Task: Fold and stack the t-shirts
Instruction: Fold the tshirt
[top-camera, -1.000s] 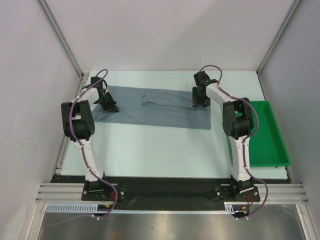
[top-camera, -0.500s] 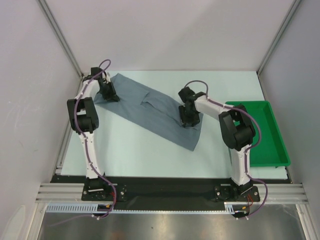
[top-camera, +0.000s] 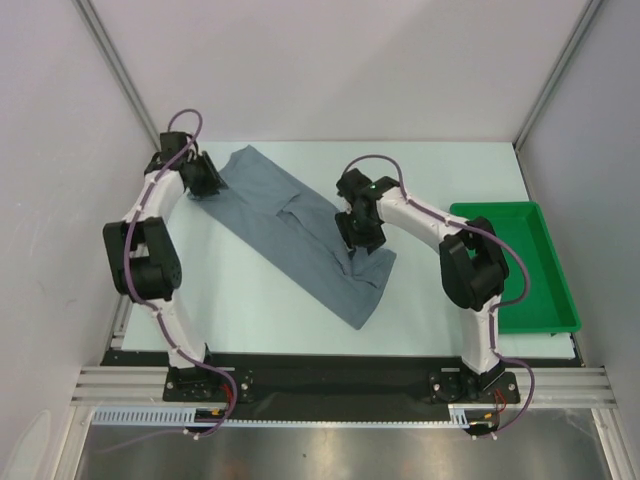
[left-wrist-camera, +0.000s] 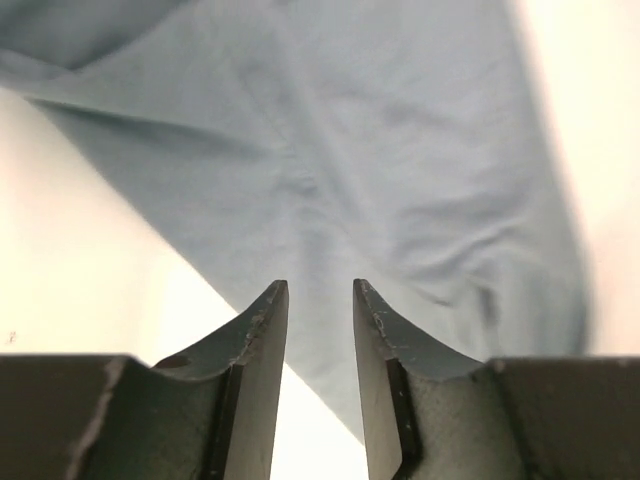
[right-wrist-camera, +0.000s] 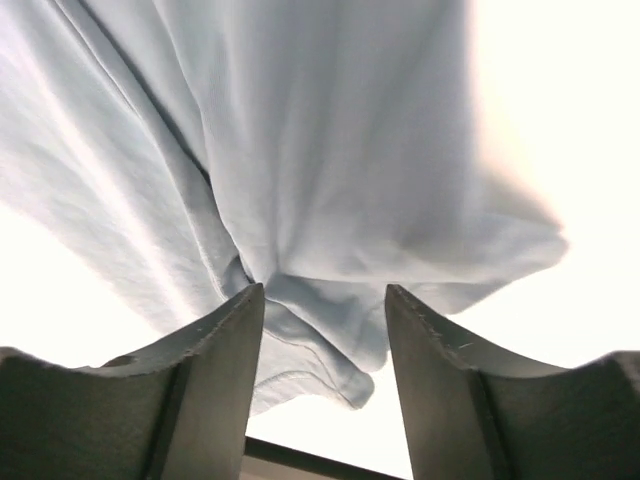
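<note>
Now I saw my left pincer (left-wrist-camera: 319, 288) and right pincer (right-wrist-camera: 324, 290) each partly open above the t-shirt (top-camera: 300, 250), lying diagonally on the tabletop (top-camera: 250, 310).

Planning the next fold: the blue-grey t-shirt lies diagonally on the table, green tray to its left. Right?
No: the green tray sits to the right of the t-shirt, as the top external view shows. The t-shirt does lie diagonally on the table.

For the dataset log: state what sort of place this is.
Probably a robotics lab test cell: white panels on aluminium framing enclose the table, where two bolted robot arms reach over a t-shirt beside a green tray.
</note>
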